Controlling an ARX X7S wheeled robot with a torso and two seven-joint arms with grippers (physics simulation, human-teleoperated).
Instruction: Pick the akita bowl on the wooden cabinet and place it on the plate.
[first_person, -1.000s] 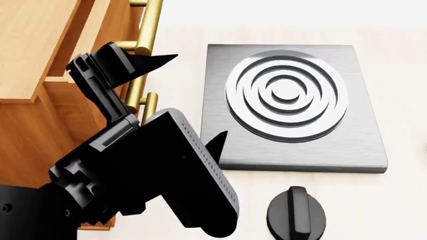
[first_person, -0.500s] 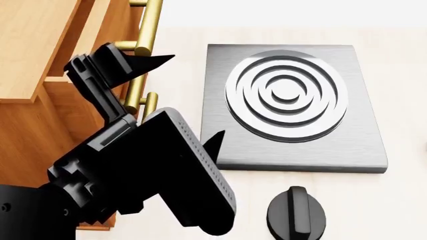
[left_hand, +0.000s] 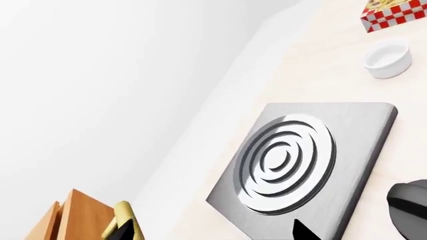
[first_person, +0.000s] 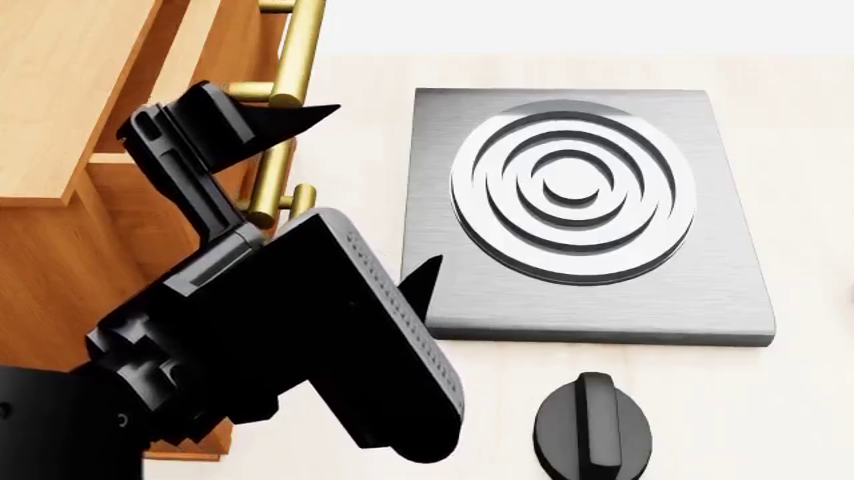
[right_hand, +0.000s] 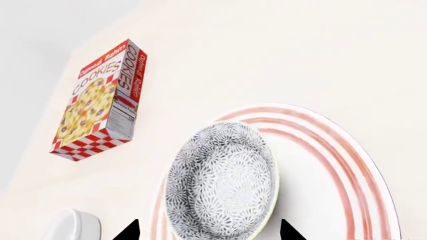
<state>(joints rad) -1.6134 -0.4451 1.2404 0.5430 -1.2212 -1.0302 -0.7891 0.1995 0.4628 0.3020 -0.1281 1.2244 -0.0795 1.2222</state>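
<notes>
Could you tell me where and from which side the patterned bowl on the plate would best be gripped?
Probably at the rim. The bowl rests upright and open on the plate, so one finger inside and one outside its thin wall, coming from above, looks best; the low plate rim leaves little room beneath.

In your head view the wooden cabinet (first_person: 67, 130) stands at the left, the burner plate (first_person: 587, 215) lies to its right on the counter (first_person: 801, 400), and the knob (first_person: 594, 425) sits in front of the burner plate. In your right wrist view the akita bowl (right_hand: 221, 181) rests on the plate (right_hand: 333, 165); the cookie box (right_hand: 100, 100) and a small dish (right_hand: 70, 227) lie apart from it on the counter.
</notes>
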